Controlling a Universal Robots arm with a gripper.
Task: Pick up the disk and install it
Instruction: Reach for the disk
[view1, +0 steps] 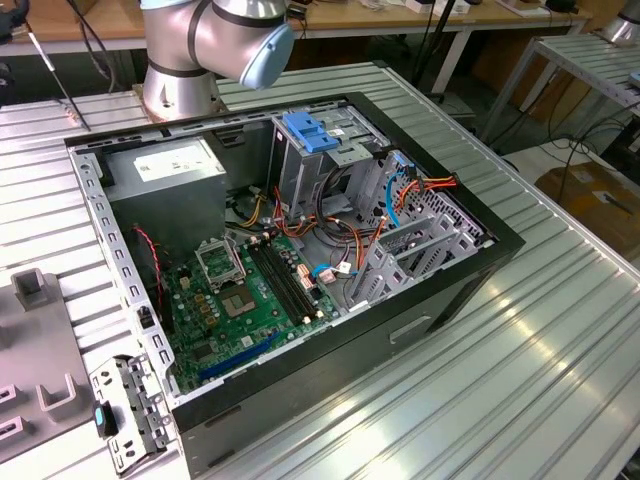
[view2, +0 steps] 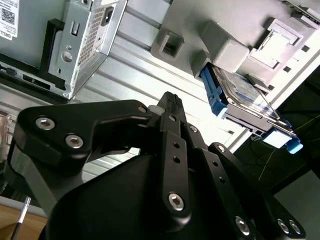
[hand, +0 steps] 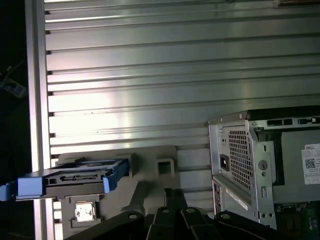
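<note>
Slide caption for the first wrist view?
Disk rests in a grey fixture on the slatted table beside the computer case; pincer apart from it.

Ribbed metal table (view1: 560, 330) bears open computer case (view1: 350, 352), grey fixture (view1: 42, 325).

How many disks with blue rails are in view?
1. The disk sits in a grey fixture on the table, beside the computer case, in both wrist views. Others may be hidden inside the case.

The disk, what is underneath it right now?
A grey fixture carries the disk, standing on the ribbed metal table. The disk covers where they meet.
</note>
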